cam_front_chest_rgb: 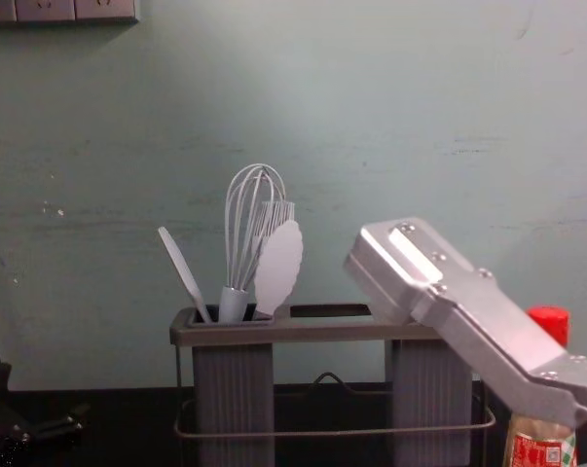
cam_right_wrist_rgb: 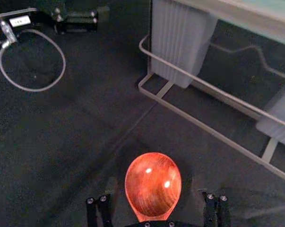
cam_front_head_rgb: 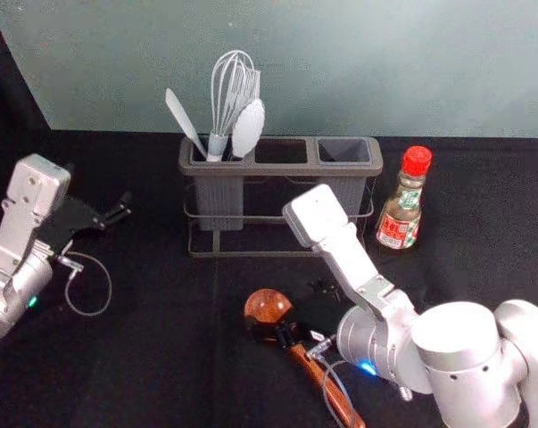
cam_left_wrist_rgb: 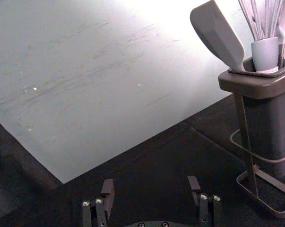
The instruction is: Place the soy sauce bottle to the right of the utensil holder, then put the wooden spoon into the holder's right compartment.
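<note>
We have the right gripper [cam_front_head_rgb: 288,308] low over the cloth in front of the holder, its fingers spread apart with the spoon [cam_front_head_rgb: 267,305] between them, ungripped. The spoon lies on the cloth, bowl towards the holder, handle running back under the right arm [cam_front_head_rgb: 376,308]. The holder [cam_front_head_rgb: 282,169] stands upright on its wire frame, a whisk [cam_front_head_rgb: 234,89] and other pale utensils [cam_front_head_rgb: 248,129] in its left compartment. Just beside it, on the right, we see the bottle [cam_front_head_rgb: 406,205], upright. Our left gripper [cam_front_head_rgb: 97,189] is off to the holder's left, fingers wide apart. Under everything we have black cloth [cam_front_head_rgb: 161,357], faintly creased; behind rises a grey-green wall [cam_front_chest_rgb: 449,117], scuffed and flecked, with sockets [cam_front_chest_rgb: 45,10] high on the left.
</note>
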Motion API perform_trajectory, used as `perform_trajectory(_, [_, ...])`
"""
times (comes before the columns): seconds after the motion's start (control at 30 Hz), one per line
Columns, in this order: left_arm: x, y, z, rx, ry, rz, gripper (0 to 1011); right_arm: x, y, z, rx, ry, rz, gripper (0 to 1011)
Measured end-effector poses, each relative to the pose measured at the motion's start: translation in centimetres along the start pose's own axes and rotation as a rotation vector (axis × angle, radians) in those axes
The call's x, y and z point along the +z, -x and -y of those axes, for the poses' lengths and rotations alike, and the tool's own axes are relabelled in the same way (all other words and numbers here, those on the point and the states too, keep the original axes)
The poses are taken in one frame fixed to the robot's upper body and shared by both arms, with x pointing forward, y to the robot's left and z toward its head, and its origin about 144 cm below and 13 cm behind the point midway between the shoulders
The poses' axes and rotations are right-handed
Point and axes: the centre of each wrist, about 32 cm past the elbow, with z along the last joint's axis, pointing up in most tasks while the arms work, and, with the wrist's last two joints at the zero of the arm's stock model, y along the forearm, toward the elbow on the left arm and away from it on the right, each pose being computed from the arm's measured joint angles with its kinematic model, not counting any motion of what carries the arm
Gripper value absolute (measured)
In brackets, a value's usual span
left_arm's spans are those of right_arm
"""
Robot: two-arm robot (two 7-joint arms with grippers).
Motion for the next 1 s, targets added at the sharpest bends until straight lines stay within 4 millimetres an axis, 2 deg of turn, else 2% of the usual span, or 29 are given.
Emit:
perform_trajectory(0.5, [0.0, 0.0, 0.0, 0.000, 0.000, 0.000, 1011, 0.6, 0.2, -1.6, 0.015, 0.082, -0.001, 1002])
perform_trajectory(1.0, [0.0, 0.0, 0.0, 0.000, 0.000, 0.000, 1011, 0.6, 0.4, -2.1, 0.023, 0.121, 0.000, 1003])
